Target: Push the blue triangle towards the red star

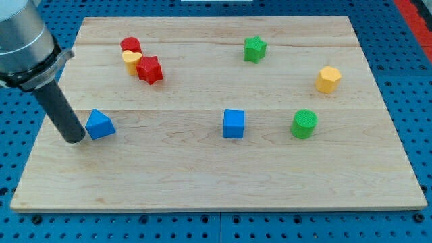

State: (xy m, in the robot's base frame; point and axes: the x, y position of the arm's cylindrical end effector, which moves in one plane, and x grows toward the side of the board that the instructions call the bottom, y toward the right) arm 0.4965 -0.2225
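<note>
The blue triangle (100, 125) lies on the wooden board (216, 175) at the view's left. My tip (73, 138) rests on the board just left of the blue triangle, touching or nearly touching its left side. The red star (150, 69) lies above and to the right of the triangle, near the view's top left. The dark rod rises from the tip up to the grey arm at the view's top left corner.
A yellow block (131, 61) and a red block (130, 46) sit touching the red star's upper left. A green star (254, 48), a yellow hexagon (328, 79), a green cylinder (304, 124) and a blue cube (233, 123) lie farther right.
</note>
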